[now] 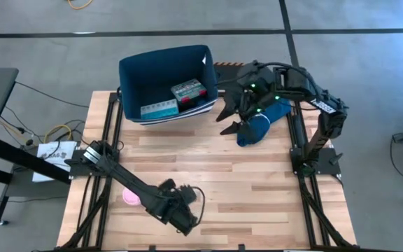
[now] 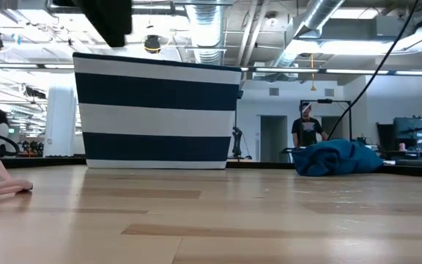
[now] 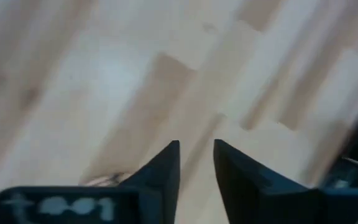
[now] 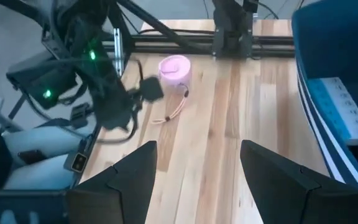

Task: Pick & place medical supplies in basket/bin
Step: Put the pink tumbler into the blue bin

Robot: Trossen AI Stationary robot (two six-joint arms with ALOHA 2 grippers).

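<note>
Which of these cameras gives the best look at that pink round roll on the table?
The right wrist view: the pink roll lies whole and unobstructed there. In the high view the left arm partly hides it. The low view shows only a pink shape at the edge; the left wrist view shows none.

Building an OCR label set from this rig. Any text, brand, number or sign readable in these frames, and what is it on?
No text can be read in any view.
White marking on the left wrist mount: too blurred to read.
Printing on the teal-green box in the navy bin: too small.
Marks on the white-and-blue pill strip: too small.
Pale lettering on the right arm link: too small.
Paper sheet beside the table: too small.
</note>
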